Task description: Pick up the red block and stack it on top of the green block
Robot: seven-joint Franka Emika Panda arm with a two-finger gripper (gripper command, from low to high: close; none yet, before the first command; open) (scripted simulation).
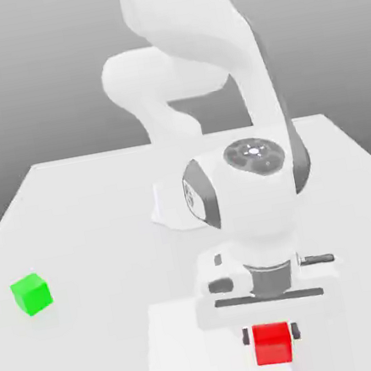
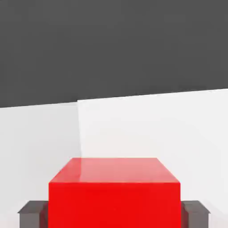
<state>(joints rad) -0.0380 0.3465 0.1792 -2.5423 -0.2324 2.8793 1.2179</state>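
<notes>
Block A (image 1: 272, 344): on worktop (image 1: 81, 207), near front edge, betw. pincer (image 1: 270, 334) fingers. Block B (image 1: 31, 294): on worktop, well apart, toward exterior view's left.

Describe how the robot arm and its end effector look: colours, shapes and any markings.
The arm is glossy white, built of thick rounded segments with dark grey bands at the joints. One joint carries a round grey cap with small light marks. The end effector has a white boxy body, a dark bar beneath, and two short dark grey fingers.
</notes>
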